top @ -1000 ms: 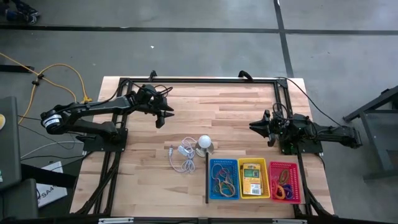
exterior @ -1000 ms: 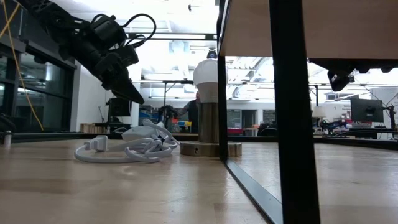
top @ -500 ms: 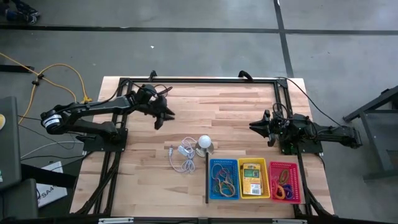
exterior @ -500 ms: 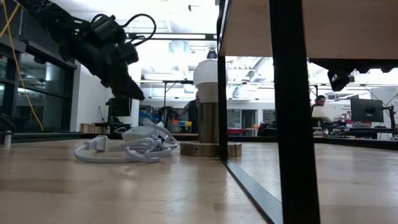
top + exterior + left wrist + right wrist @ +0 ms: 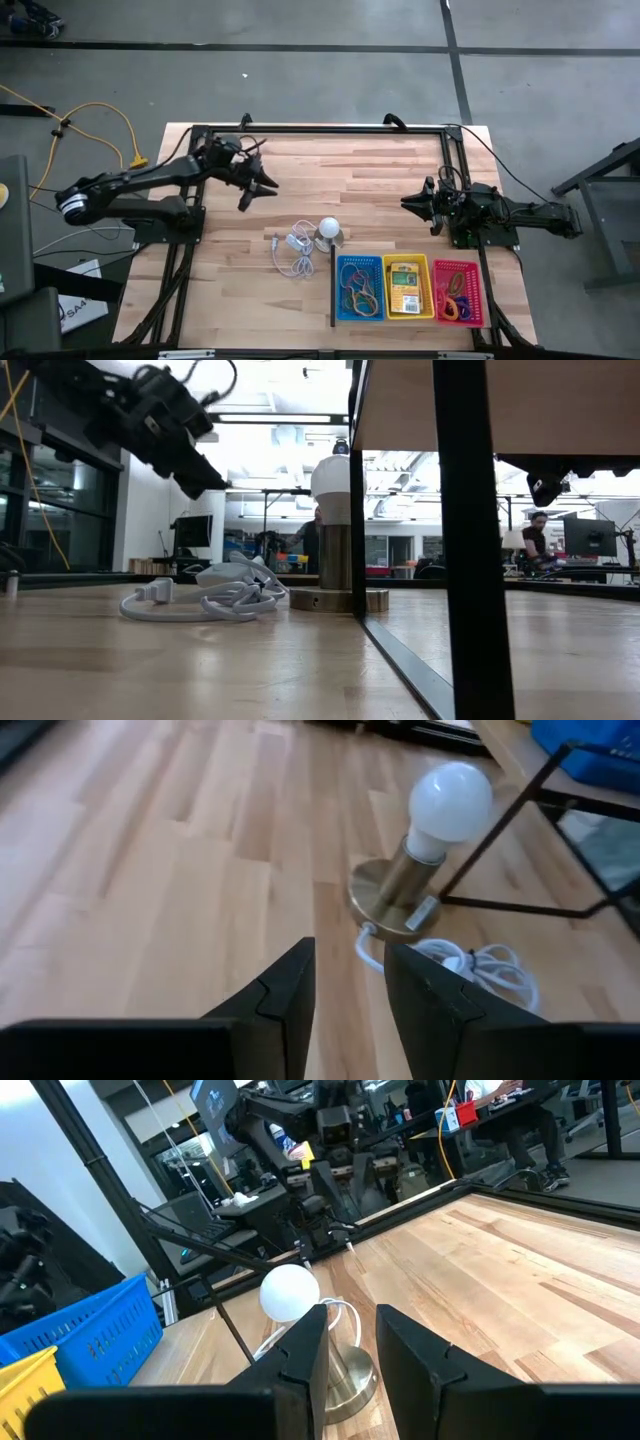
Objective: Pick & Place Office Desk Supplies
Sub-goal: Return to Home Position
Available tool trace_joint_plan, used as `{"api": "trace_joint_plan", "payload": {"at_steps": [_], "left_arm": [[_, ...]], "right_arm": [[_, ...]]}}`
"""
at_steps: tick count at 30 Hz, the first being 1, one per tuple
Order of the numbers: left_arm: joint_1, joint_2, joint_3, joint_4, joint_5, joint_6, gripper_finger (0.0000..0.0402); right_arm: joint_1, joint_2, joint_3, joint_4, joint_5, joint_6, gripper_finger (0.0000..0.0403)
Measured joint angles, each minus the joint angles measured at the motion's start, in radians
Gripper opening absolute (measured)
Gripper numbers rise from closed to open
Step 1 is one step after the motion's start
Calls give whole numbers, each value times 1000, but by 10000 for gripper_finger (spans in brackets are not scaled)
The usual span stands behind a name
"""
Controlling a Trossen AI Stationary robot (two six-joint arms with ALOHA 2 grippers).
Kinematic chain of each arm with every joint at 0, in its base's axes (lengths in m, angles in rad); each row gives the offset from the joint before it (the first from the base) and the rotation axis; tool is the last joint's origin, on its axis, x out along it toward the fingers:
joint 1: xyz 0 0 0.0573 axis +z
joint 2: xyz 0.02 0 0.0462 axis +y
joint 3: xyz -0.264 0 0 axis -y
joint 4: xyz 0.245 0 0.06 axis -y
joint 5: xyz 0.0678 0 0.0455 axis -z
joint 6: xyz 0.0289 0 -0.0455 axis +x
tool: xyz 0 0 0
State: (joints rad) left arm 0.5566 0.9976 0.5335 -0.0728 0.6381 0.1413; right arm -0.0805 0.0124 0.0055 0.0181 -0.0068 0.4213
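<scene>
All the office supplies in view are seen sorted. Thin tan, red and green rubber bands (image 5: 358,287) lie in a blue plastic mesh bin (image 5: 358,259). Yellow-and-green rectangular packets (image 5: 405,283) lie in a yellow bin (image 5: 407,258) beside it, and small coloured coil rings (image 5: 455,302) in a red bin (image 5: 457,263) at the row's end. The three bins are lined up side by side on a black-framed shelf (image 5: 332,290) along one long edge of the wooden table (image 5: 340,170). Only a white round bulb on a brassy base (image 5: 329,232) and a coiled white cord (image 5: 294,252) are seen on the boards, and neither belongs to the job. The sorting is judged complete, with only the arms' retreat left. The left gripper (image 5: 254,192) is held raised over the table's left part, its fingers a narrow gap apart and empty. The right gripper (image 5: 414,203) is folded near its base at the right side, likewise slightly parted, with nothing held.
</scene>
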Motion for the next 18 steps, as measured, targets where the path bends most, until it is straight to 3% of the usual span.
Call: {"api": "trace_joint_plan", "payload": {"at_steps": [9, 18], "left_arm": [[-127, -218, -16, -108, -242, -27, 118], [-156, -456, -205, -57, -349, -129, 118]], "right_arm": [[0, 0, 0, 0, 0, 0, 75], [0, 0, 0, 0, 0, 0, 75]]}}
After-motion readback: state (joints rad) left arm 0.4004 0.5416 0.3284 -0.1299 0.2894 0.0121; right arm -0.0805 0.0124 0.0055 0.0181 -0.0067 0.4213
